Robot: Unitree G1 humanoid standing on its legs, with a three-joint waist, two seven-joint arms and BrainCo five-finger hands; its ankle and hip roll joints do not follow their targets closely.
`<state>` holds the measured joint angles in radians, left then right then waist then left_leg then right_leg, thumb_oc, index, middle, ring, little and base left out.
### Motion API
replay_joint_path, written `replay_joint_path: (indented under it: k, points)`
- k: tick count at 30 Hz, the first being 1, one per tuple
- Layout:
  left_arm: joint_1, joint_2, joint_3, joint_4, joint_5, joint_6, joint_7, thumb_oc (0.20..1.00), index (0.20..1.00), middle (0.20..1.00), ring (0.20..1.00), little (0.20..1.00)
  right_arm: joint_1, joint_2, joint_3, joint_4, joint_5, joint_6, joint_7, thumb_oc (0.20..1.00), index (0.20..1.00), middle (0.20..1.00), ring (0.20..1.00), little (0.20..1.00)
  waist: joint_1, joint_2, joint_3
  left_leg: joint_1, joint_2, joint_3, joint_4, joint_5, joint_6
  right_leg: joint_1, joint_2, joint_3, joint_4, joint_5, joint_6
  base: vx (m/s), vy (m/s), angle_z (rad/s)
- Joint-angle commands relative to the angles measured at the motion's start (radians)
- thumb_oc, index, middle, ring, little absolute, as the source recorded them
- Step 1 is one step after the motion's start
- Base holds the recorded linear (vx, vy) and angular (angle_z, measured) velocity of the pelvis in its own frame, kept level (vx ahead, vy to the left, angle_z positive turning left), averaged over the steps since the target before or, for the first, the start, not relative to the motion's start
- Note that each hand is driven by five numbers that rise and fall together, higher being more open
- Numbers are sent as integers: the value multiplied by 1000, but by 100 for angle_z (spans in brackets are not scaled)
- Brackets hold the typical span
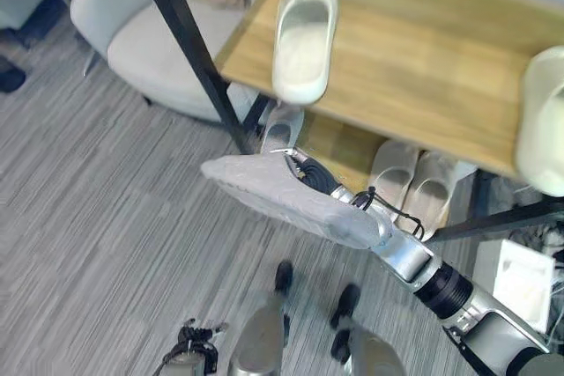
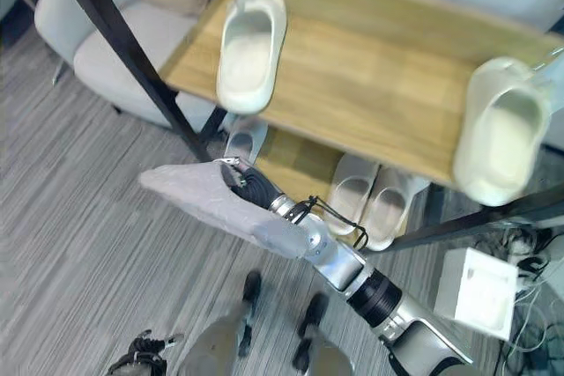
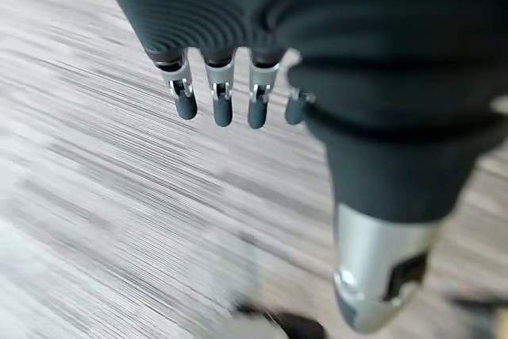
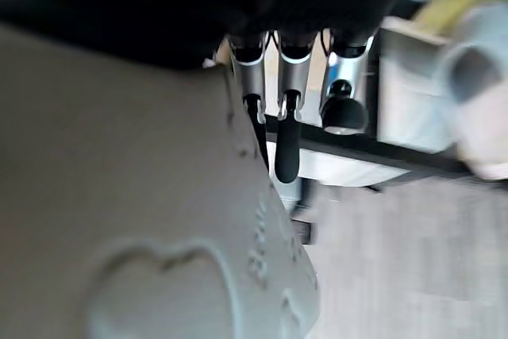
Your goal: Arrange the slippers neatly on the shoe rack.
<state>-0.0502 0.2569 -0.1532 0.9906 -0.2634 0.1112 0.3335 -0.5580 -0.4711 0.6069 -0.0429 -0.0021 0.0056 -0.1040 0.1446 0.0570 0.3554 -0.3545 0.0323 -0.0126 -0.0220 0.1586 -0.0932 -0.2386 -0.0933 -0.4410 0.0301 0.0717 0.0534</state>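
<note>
A grey slipper is held sole-down in the curled fingers of the right hand, beside the shoe rack. The left hand hangs relaxed. A black rack post might be clipped.

text: none legible | slipper upper: raised marks, unreadable | labels, numbers: none

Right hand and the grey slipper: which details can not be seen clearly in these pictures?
- Right hand: eye views, the grey slipper covers its fingers; grip unclear.
- Slipper at the top shelf's right end: left eye view, cut by the edge.
- Slipper on the lower shelf: partly under the top shelf.
</note>
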Motion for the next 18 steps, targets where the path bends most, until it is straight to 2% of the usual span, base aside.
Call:
replay_joint_path:
  k: [1,2,3,6,7,12,14,16,17,18]
  points:
    - [-33,41,-27,-15,-30,-22,23,1000,1000,1000,1000,1000,-112,2,-51,-62,-166,-17,-103,200,200,200,200,200,-3,-22,11,-43,-16,80,83,-9,7,-52,6,-1,172,-190,-1,-66,-3,60]
    - [-33,41,-27,-15,-30,-22,23,1000,1000,1000,1000,1000,-113,1,-51,-62,-166,-17,-103,200,200,200,200,200,-3,-22,10,-46,-16,80,86,-10,7,-55,6,-1,174,-191,-1,33,-32,33]
    - [-40,53,-40,-36,-29,-28,19,1000,1000,1000,1000,1000,-153,-35,-64,-27,-254,-4,-150,200,200,200,200,200,-10,-22,27,-76,-12,88,151,-61,9,-92,-10,22,232,-227,0,63,-33,13]
    - [-43,60,-43,-53,-35,-37,14,1000,1000,1000,1000,1000,-169,-42,-81,-12,-262,-6,-167,200,200,200,200,200,-18,-18,29,-125,-6,102,196,-84,16,-152,-20,36,281,-236,-4,9,28,10]
    - [-51,72,-44,-78,-51,-46,12,1000,1000,1000,1000,1000,-218,-75,-98,27,-312,11,-201,200,200,200,200,200,-18,-15,37,-174,3,109,237,-102,23,-207,-29,51,325,-242,-7,-25,72,13]
    - [-71,89,-43,-125,-74,-59,15,1000,1000,1000,1000,1000,-280,-139,-138,66,-408,47,-262,200,200,200,200,200,-26,-16,43,-263,13,115,311,-133,33,-300,-38,80,395,-258,-12,-28,35,-7]
    - [-39,104,-47,-265,-75,-73,16,1000,1000,1000,1000,1000,-274,-158,-178,63,-452,65,-298,200,200,200,200,200,-26,-13,47,-299,11,112,341,-147,41,-338,-40,87,426,-267,-17,-34,23,-3]
    - [-27,105,-45,-269,-79,-75,13,1000,1000,1000,1000,1000,-282,-168,-188,76,-492,72,-315,200,200,200,200,200,-26,-13,50,-319,11,111,359,-157,44,-356,-42,91,439,-270,-18,-38,28,-1]
    - [2,121,-37,-374,-96,-92,9,1000,1000,1000,1000,1000,-293,-180,-219,115,-547,105,-368,200,200,200,200,200,-27,-12,64,-376,12,107,423,-180,57,-415,-44,107,499,-278,-23,-58,45,-2]
    - [4,123,-36,-378,-96,-90,10,1000,1000,1000,1000,1000,-292,-179,-219,115,-547,105,-369,200,200,200,200,200,-26,-13,61,-381,13,108,428,-183,57,-420,-45,108,503,-280,-23,-90,52,-12]
